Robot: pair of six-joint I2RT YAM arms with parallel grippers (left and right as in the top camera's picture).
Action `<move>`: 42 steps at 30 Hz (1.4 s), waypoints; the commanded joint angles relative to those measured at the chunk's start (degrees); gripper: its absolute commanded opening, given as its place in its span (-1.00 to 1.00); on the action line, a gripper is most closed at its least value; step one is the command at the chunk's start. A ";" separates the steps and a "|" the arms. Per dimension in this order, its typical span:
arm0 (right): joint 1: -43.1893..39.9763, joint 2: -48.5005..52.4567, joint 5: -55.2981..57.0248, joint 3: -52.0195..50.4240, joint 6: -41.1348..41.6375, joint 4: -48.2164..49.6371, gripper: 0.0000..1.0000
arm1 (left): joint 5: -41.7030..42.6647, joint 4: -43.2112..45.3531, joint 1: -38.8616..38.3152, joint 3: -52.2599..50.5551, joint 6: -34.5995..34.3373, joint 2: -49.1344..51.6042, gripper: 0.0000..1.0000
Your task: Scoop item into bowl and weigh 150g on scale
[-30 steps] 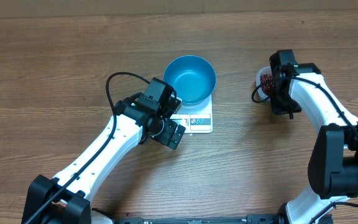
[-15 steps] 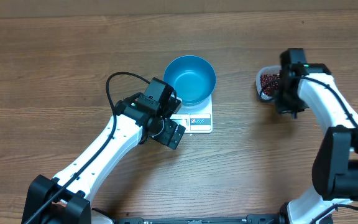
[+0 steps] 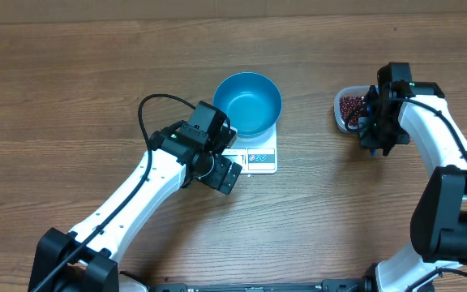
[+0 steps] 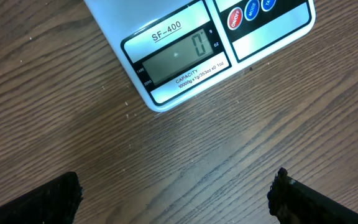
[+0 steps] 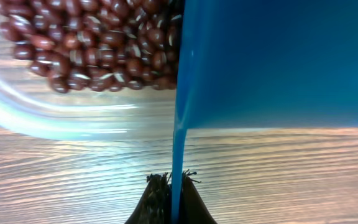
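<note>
Beans (image 5: 86, 43) heaped in a clear tub (image 3: 338, 109) just beside the right gripper (image 5: 174, 196), which is clenched on a blue scoop (image 5: 272, 62), left gripper (image 4: 173, 199) spread wide before the scale (image 4: 185, 56), zero on its display legible only from the left wrist, blue bowl (image 3: 248, 103) on the scale, brown wooden table (image 3: 71, 81)

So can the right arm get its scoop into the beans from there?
Probably yes. The right hand grips the scoop right next to the tub. The tub has no lid, the beans lie bare, and nothing stands between them and the scoop.
</note>
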 commanded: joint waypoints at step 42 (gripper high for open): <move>-18.62 2.16 -44.41 -0.92 1.03 1.90 -0.92 | -0.22 0.07 0.24 0.20 1.09 -1.05 0.99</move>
